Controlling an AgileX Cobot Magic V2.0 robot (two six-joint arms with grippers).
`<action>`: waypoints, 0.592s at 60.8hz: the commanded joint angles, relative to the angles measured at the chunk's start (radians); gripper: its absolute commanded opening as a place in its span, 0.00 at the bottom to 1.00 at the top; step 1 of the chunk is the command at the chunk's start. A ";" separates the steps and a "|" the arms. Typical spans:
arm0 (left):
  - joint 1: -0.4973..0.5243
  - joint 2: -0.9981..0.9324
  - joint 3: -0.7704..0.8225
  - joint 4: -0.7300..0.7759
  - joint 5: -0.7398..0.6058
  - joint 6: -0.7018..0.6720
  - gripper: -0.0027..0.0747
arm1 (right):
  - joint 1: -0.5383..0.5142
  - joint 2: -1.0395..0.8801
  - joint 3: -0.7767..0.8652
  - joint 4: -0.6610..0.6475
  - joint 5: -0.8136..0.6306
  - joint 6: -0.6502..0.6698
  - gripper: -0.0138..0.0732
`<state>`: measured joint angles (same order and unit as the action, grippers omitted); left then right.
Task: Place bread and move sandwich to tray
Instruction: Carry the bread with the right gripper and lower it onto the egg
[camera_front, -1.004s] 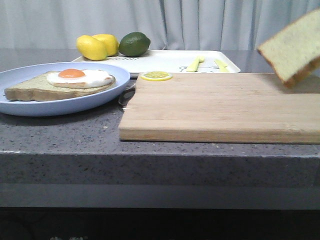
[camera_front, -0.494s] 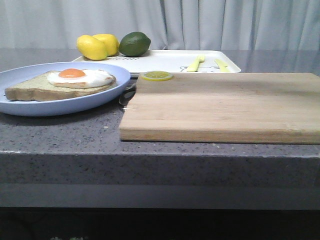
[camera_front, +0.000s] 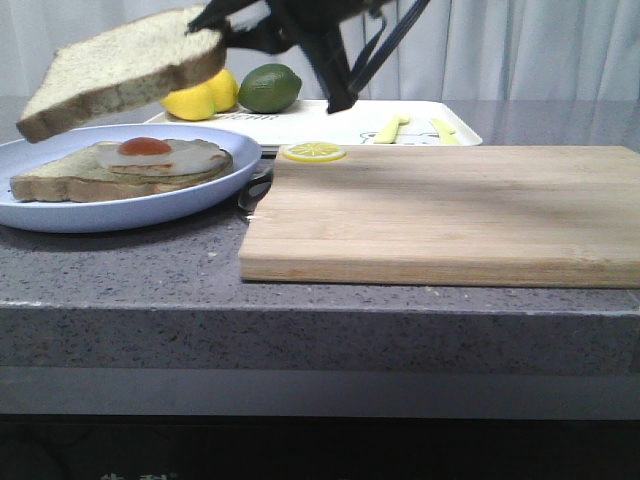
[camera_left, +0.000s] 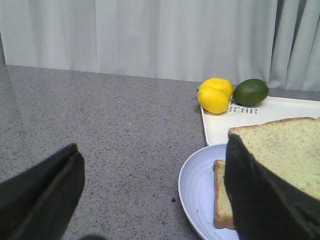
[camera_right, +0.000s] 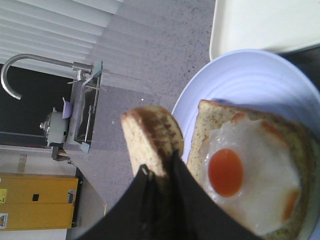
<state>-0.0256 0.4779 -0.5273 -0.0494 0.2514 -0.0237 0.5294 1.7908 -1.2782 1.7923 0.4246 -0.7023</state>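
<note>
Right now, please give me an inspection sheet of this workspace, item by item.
Surface: grey speckled counter, wooden cutting board.
Job's things: bread held in the air above the sandwich on its blue plate; tray behind.
Clutter: two lemons, avocado, lemon slice, two yellow utensils on the tray.
Grippers: right gripper shut on bread; left gripper open, holding nothing.
Cables: nothing seen.
Surroundings: grey curtain.

"BEAR" is printed on the tray (camera_left: 280, 117), just beside the lemons (camera_left: 215, 95)
</note>
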 joint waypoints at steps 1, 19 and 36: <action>0.003 0.009 -0.034 -0.007 -0.084 0.002 0.77 | -0.001 -0.013 -0.051 0.137 0.051 -0.017 0.10; 0.003 0.009 -0.034 -0.007 -0.084 0.002 0.77 | -0.001 0.038 -0.051 0.135 0.094 -0.017 0.39; 0.003 0.009 -0.034 -0.007 -0.084 0.002 0.77 | -0.049 0.037 -0.050 0.036 0.208 -0.017 0.57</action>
<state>-0.0256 0.4779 -0.5273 -0.0494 0.2514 -0.0237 0.5045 1.8861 -1.2890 1.7942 0.5372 -0.7046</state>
